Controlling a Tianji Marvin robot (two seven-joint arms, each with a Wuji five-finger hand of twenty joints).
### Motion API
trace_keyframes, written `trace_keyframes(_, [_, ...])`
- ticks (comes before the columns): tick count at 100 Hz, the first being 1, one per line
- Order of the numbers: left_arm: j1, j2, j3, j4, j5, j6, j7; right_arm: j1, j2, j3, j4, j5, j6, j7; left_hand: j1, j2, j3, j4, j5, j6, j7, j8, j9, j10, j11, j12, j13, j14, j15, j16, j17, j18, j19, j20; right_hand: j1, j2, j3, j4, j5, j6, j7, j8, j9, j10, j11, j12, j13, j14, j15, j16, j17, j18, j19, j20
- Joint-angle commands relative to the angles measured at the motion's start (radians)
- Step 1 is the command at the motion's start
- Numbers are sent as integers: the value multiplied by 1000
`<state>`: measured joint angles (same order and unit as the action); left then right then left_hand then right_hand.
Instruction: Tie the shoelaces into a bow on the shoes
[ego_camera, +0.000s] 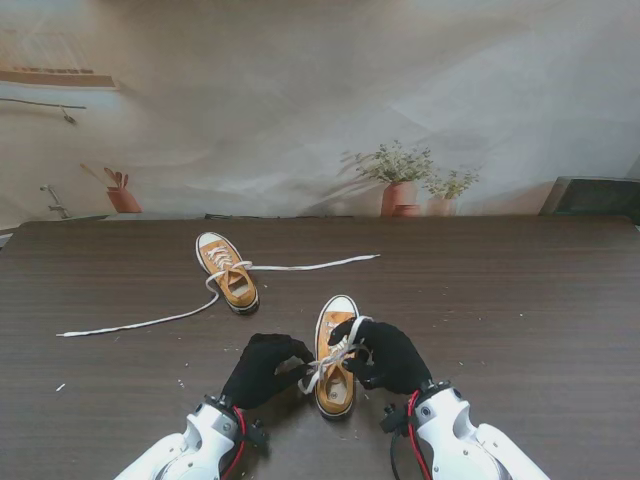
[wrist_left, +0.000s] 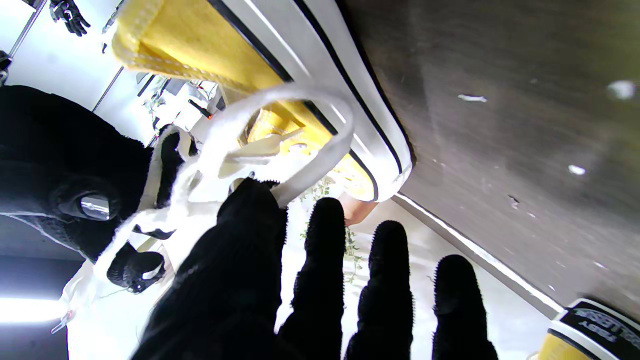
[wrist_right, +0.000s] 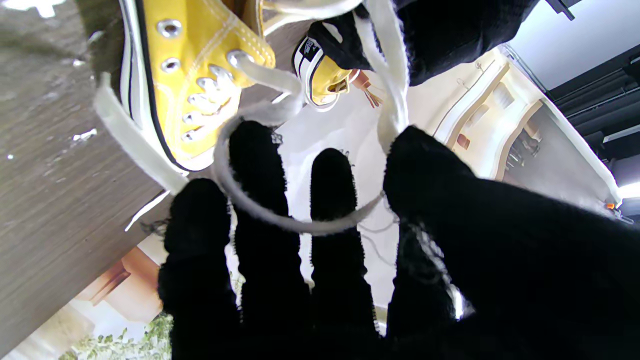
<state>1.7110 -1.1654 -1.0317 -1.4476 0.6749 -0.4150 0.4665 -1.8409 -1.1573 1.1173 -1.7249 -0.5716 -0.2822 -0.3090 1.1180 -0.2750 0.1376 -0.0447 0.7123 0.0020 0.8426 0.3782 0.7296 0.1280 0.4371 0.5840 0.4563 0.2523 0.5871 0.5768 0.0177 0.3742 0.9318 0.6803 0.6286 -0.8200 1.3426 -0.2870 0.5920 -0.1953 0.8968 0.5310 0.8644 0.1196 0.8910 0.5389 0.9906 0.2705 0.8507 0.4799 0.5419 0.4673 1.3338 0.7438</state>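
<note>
Near shoe: the yellow sneaker (ego_camera: 336, 355) stands on the desk (ego_camera: 500, 300) just in front of me, toe pointing away, squarely between both hands, probably so each hand can work one side of the lace.
Lace: the white shoelace (ego_camera: 330, 362) is lifted off the shoe's tongue and crosses in the gap between the hands; a bow is not yet formed, as far as I can judge.
Left hand: the left hand (ego_camera: 264, 370) sits at the shoe's left side, thumb and forefinger pinched on a loop of the lace; the left wrist view shows that loop (wrist_left: 280, 130) arching up from the pinch, held open, likely to serve as one ear of the bow.
Right hand: the right hand (ego_camera: 388, 356) is at the shoe's right side, grasping the lace; in the right wrist view the strand (wrist_right: 295, 222) runs across the fingers (wrist_right: 260, 200) in a ring, seemingly to wrap around the other loop.
Far shoe: a second sneaker (ego_camera: 227, 271) lies farther from me, to the left, well apart, its lace (ego_camera: 140, 322) trailing loose across the desk, untied.
Background: potted plants (ego_camera: 400, 180) stand beyond the desk's far edge.
</note>
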Motion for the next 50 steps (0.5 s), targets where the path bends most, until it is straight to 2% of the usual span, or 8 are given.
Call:
trace_keyframes(1, [6,2,-1,-9,6,-3,-12,-11,9,3,-12,-5,-2,14,61,31,-37,20,5,-76,-3,-12,-7,-16,-10,4,24,-1,10,-9,-3,-32,17,13,0,-7,48,44,-69,-53,58,74,-54,-25,18,-29,-7,-10,-26,-19,-13,13,-17,-16])
trace_keyframes(11, [10,2,-3,-11,9,-2,-5,-16,13,5,-17,-33,-7,17,62,32,-40,22,8,-72,-8,-18,-8,-14,-9,3,24,2,10,-9,-4,-31,17,12,-14,5,31,50,-117,-79,125,132,-97,-45,47,-42,-18,-26,-30,-16,-18,1,-24,-23])
trace_keyframes(19, [14,2,-8,-14,21,4,6,-18,14,6,-18,-56,-15,4,62,31,-42,22,9,-71,-10,-20,-7,-14,-8,3,25,2,11,-8,-2,-29,19,13,-18,9,14,49,-128,-98,176,136,-117,-59,76,-38,-25,-38,-14,-9,-19,-13,-18,-20])
trace_keyframes(20, [15,2,-8,-15,21,4,6,-18,14,6,-18,-59,-16,1,62,31,-42,22,9,-71,-10,-20,-7,-13,-8,3,25,2,11,-8,-2,-29,19,13,-14,8,13,45,-127,-101,197,116,-117,-60,82,-42,-25,-41,-11,-10,-18,-15,-17,-20])
trace_keyframes(34, [27,3,-22,-21,36,6,21,-24,13,9,-23,-97,-26,-37,61,33,-46,23,12,-63,-22,-33,2,-12,-4,2,34,3,16,-7,3,-25,21,13,35,-1,-10,12,-40,-109,285,87,-67,-61,115,-29,0,-59,31,-2,15,-25,15,-14])
trace_keyframes(50, [39,3,-36,-29,42,7,29,-27,13,10,-29,-107,-28,-47,56,37,-51,23,12,-58,-38,-47,-5,-10,-7,-5,31,6,15,-7,2,-22,19,12,55,58,-46,3,52,-120,312,51,10,-73,159,20,46,-65,116,19,73,-36,88,1])
